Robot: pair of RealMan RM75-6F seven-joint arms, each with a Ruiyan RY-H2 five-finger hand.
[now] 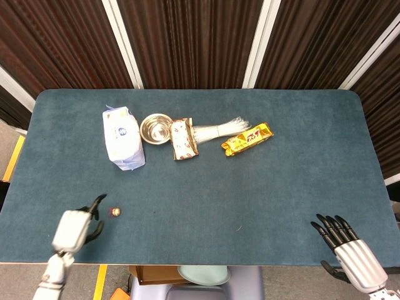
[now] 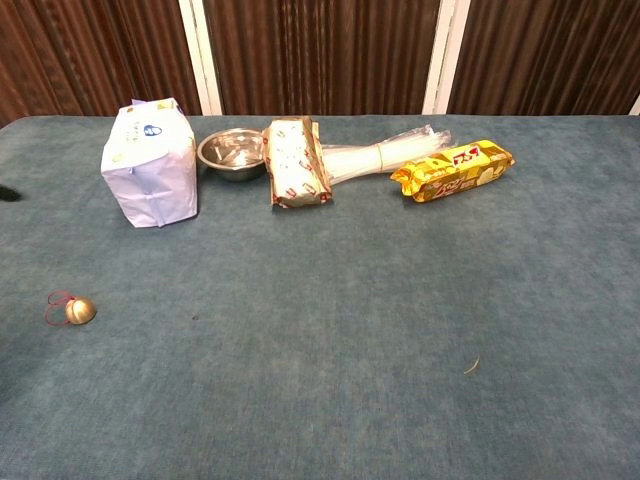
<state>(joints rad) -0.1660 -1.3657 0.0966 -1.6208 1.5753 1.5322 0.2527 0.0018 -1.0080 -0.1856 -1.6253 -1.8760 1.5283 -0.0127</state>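
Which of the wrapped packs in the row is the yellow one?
The snack pack at the row's right end; the others are a white tissue pack and a pale brown-edged packet.

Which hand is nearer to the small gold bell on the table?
Left. The left hand lies just beside the small gold bell, apart from it with fingers spread. The right hand sits at the table's opposite near corner.

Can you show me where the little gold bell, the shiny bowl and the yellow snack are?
little gold bell (image 2: 80,311), chest view, on its round body.
shiny bowl (image 2: 231,153), chest view, inside.
yellow snack (image 2: 455,169), chest view, mid-wrapper.
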